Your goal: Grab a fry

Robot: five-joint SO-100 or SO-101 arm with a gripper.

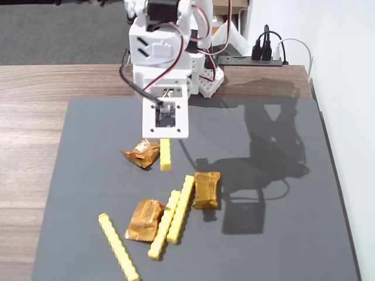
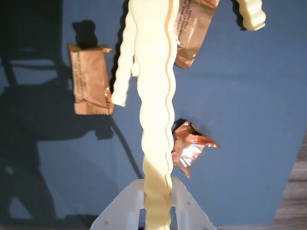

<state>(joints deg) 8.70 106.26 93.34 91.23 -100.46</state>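
Gripper (image 2: 156,203) is clamped on a fry (image 2: 154,96): wrist view shows both white fingers (image 2: 189,213) pressed against the stick's lower end, the fry running up from 6 o'clock to 12 o'clock through frame centre. In the fixed view the held fry (image 1: 165,154) pokes out below the white wrist housing, pointing toward 6 o'clock, tip in the air, well above the dark mat (image 1: 281,193).

Crumpled foil packet (image 1: 141,153) sits just beside that fry at its 9 o'clock.

Three more fries on the mat, fixed view: two leaning together, second fry (image 1: 181,208) and third fry (image 1: 164,225), touching along their length; fourth fry (image 1: 119,246) lies apart at 7 o'clock, angled.

Flat packet (image 1: 207,189) sits at 3 o'clock of the pair, touching the second fry's upper end. Another packet (image 1: 143,219) lies against the third fry at its 9 o'clock.
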